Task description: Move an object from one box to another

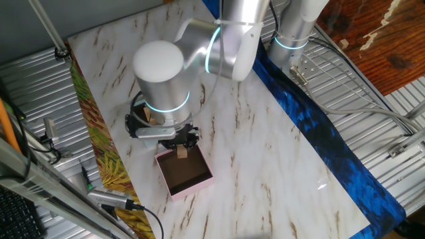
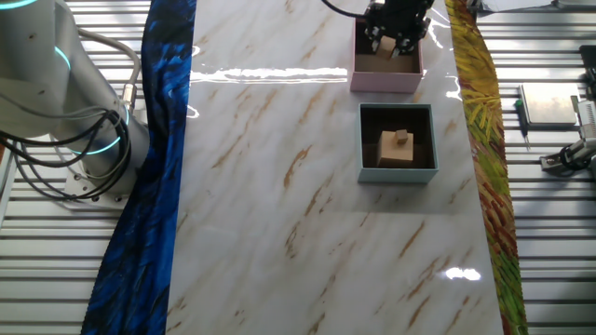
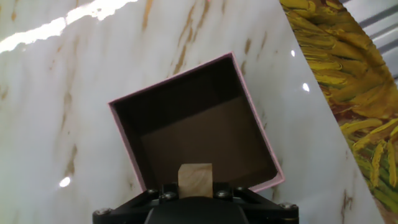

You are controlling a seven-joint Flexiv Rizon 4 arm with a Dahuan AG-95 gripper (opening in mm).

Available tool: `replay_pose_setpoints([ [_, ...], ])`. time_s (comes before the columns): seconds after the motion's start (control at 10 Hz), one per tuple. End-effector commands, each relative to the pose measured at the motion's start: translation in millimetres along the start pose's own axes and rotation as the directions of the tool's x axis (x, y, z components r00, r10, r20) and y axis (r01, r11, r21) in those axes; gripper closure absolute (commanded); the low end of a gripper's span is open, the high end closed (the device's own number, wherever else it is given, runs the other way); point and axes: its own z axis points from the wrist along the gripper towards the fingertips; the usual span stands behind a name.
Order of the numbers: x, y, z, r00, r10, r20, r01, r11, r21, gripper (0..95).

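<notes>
In the hand view a small light wooden block (image 3: 195, 179) sits between the jaws of my gripper (image 3: 195, 188), which is shut on it. Right below lies the pink-walled box (image 3: 176, 76) with a dark brown, otherwise bare inside. One fixed view shows the gripper (image 1: 180, 142) holding the block (image 1: 181, 153) over the far edge of the pink box (image 1: 197, 184). In the other fixed view the gripper (image 2: 392, 33) hangs over the pink box (image 2: 386, 83). Beside it, the light-blue box (image 2: 398, 175) holds stacked wooden blocks (image 2: 396, 147).
A blue patterned cloth strip (image 2: 154, 140) runs along one side of the marble tabletop, and a yellow patterned strip (image 2: 484, 158) along the other. The arm's base (image 2: 65, 112) and its cables stand beyond the blue strip. Small tools (image 2: 559, 112) lie on the ribbed metal beyond the yellow strip.
</notes>
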Motion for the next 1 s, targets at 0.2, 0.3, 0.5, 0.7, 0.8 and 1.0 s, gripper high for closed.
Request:
replay_pose_setpoints([
  [0.2, -1.2, -0.8, 0.9, 0.987, -0.160, -0.012, 0.160, 0.987, 0.014, 95.0],
  [0.3, -1.4, -0.9, 3.2, 0.983, -0.181, -0.031, 0.182, 0.983, 0.017, 95.0],
  [0.5, 0.2, -1.7, 8.5, 0.982, -0.188, -0.027, 0.188, 0.982, 0.017, 95.0],
  [0.7, 1.9, -4.3, 20.4, 0.981, -0.191, -0.023, 0.192, 0.981, 0.016, 95.0],
  [0.8, 2.5, -4.7, 23.7, 0.980, -0.197, -0.018, 0.197, 0.980, 0.015, 95.0],
  [1.0, 4.1, -3.8, 27.6, 0.975, -0.221, -0.021, 0.221, 0.975, 0.014, 95.0],
])
